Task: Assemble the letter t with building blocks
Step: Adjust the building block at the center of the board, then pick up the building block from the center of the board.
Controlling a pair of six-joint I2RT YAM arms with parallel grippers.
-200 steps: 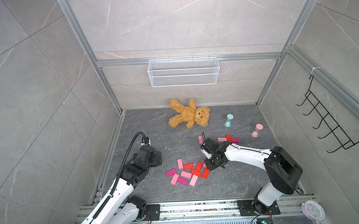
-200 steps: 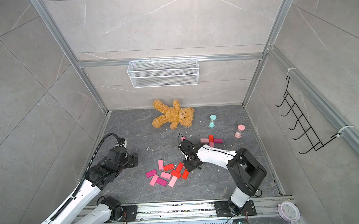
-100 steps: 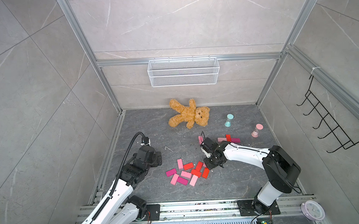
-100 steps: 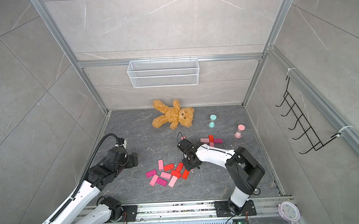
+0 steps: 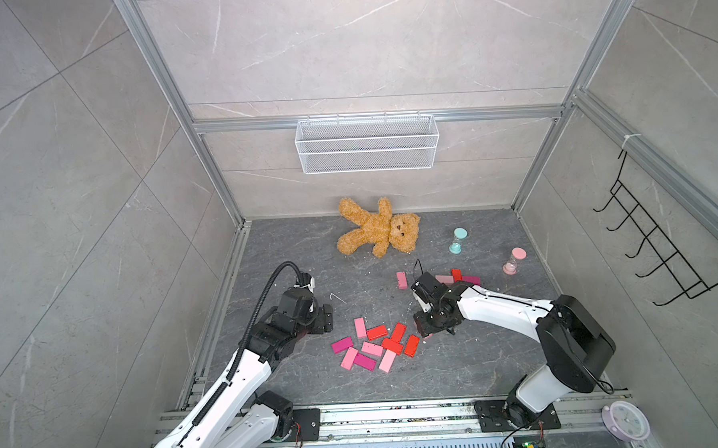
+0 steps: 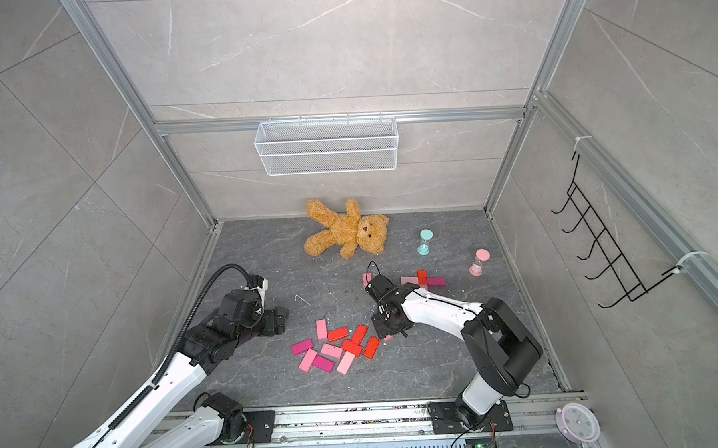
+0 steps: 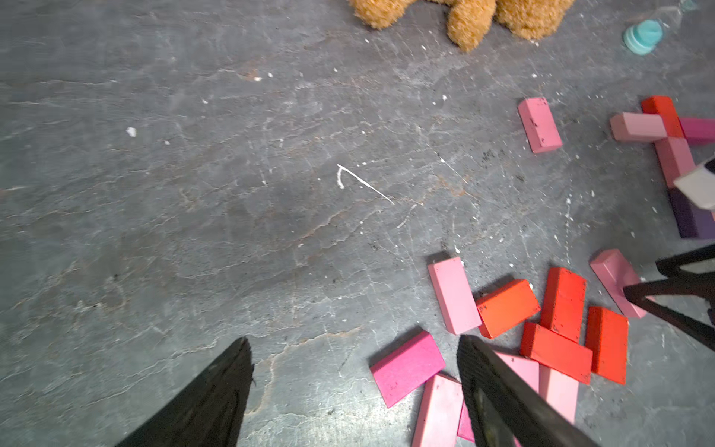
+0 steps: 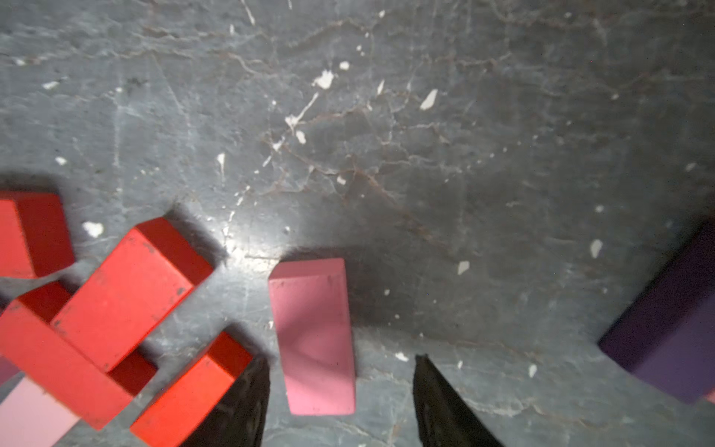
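Observation:
A loose pile of red, pink and magenta building blocks (image 5: 375, 349) lies on the dark floor at the front centre. Behind it to the right, a pink (image 7: 638, 125), a red and a magenta block form a bar, with a pink and a purple block (image 7: 688, 216) running down from it. My right gripper (image 8: 342, 360) is open, low over the floor at the pile's right edge (image 5: 426, 330). One pink block (image 8: 313, 336) lies flat between its fingers, untouched on one side. My left gripper (image 7: 354, 340) is open just left of the pile (image 5: 324, 318), holding nothing.
A lone pink block (image 5: 401, 280) lies behind the right gripper. A teddy bear (image 5: 376, 230) lies at the back, with a teal hourglass (image 5: 458, 240) and a pink hourglass (image 5: 514, 261) to its right. A wire basket (image 5: 366, 150) hangs on the back wall.
The right gripper's jaws have spread wider over the pink block at the pile's right edge. The left arm has moved a little to the right, toward the pile.

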